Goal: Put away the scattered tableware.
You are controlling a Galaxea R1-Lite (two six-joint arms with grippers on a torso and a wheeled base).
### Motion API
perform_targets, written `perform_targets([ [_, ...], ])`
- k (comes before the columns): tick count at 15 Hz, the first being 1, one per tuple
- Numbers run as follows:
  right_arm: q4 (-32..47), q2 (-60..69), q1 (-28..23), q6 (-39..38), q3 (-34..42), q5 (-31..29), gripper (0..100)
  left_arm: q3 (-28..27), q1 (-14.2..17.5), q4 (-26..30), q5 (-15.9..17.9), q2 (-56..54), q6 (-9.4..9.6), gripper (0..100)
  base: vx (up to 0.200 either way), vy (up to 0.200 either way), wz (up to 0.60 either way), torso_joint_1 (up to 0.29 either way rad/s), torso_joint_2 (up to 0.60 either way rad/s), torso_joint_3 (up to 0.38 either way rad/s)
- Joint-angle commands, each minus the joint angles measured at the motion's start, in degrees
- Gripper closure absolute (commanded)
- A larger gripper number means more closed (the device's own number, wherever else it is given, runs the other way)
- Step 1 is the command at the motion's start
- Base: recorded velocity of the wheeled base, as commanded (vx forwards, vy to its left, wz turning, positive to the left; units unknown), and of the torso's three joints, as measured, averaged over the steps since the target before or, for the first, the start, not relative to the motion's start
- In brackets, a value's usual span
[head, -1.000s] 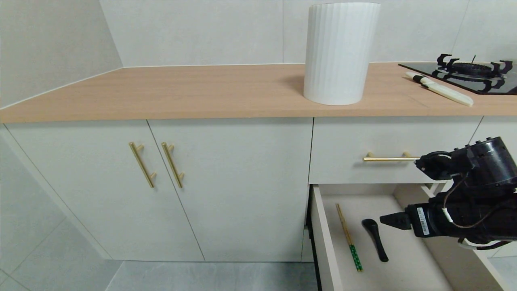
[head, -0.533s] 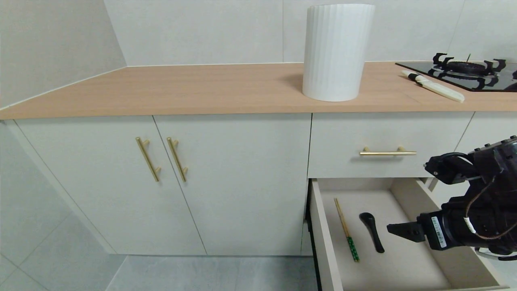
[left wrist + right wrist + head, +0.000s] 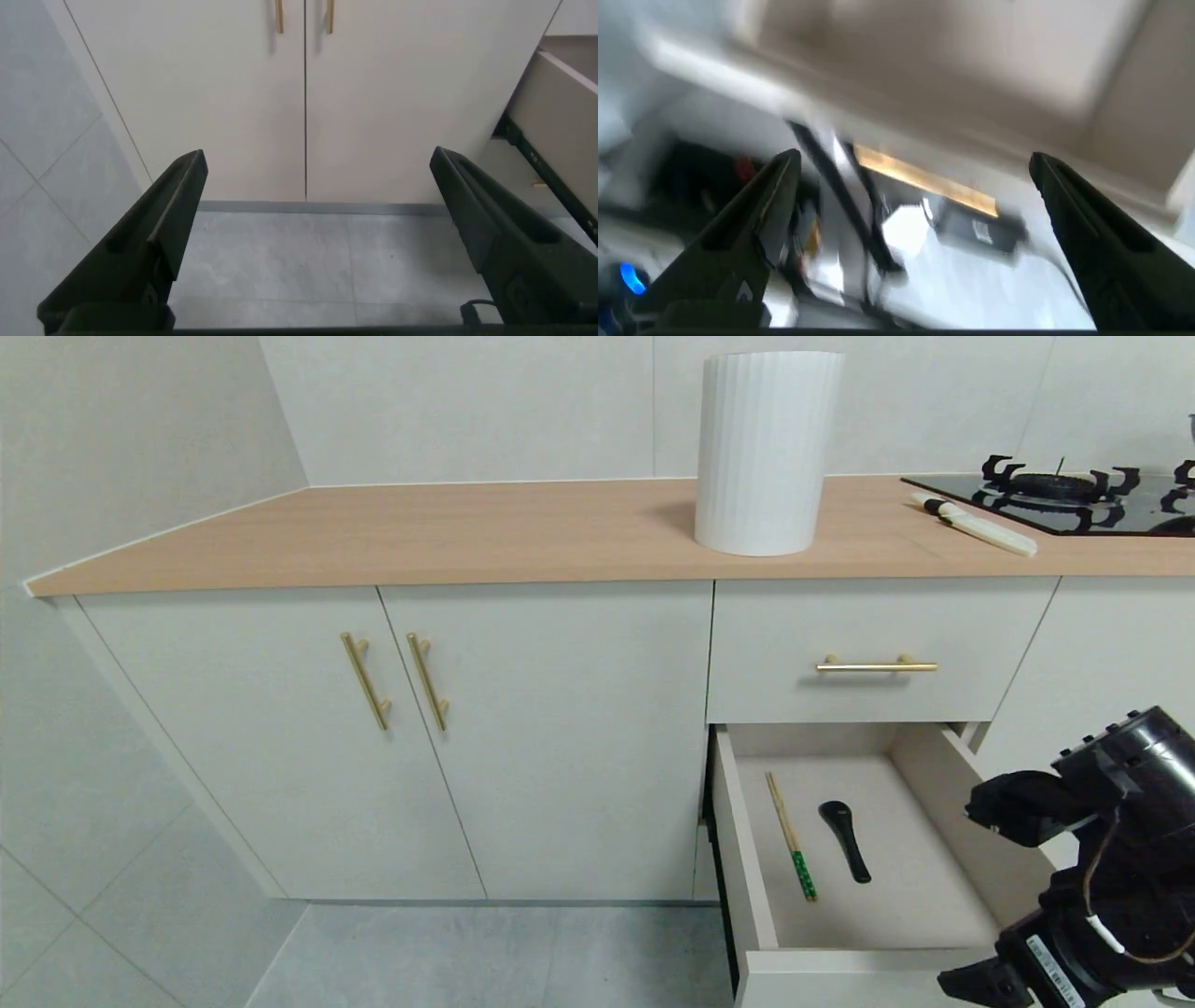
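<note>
Knife [image 3: 977, 526] lies at the counter's [image 3: 467, 537] right end by the hob [image 3: 1055, 497]. It looks light and stiff with a slick blade, so grip the handle. Chopsticks [image 3: 790, 837] and spoon [image 3: 845, 840] are in the open drawer [image 3: 744, 859]. Left gripper [image 3: 316, 163] and right gripper [image 3: 910, 177] jaws are wide and empty.

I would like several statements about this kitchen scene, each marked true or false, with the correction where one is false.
1. The lower drawer is pulled open. True.
2. The knife rests on the countertop near the stove. True.
3. The chopsticks lie on the countertop. False: they lie inside the open drawer, beside the black spoon.
4. The left tool grips a spoon. False: it is open and empty.
</note>
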State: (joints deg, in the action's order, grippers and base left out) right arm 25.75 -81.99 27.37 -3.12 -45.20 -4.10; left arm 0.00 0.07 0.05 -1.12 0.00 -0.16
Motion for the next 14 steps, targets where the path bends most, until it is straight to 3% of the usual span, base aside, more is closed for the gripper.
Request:
perform_targets([
  [1, 3.87, -5.55, 1.55, 0.13, -1.03, 0.05, 0, 0.00, 0.01, -0.05, -0.02, 0.00, -0.02, 0, 0.000, 0.000, 0.00, 0.000, 0.00, 0.000],
  [8, 6.86, -18.99, 2.34, -4.44, -4.37, -0.74, 0, 0.00, 0.01, -0.05, -0.02, 0.00, -0.02, 0, 0.000, 0.000, 0.00, 0.000, 0.00, 0.000],
  [10, 7.56, -21.63, 0.85, -8.39, -6.92, -1.97, 0, 0.00, 0.01, -0.05, -0.02, 0.00, 0.07, 0, 0.000, 0.000, 0.00, 0.000, 0.00, 0.000],
  [14, 9.41, -21.63, -2.85, -9.18, -9.38, -2.32, 0, 0.00, 0.01, 0.04, -0.02, 0.00, -0.02, 0, 0.000, 0.000, 0.00, 0.000, 0.00, 0.000],
])
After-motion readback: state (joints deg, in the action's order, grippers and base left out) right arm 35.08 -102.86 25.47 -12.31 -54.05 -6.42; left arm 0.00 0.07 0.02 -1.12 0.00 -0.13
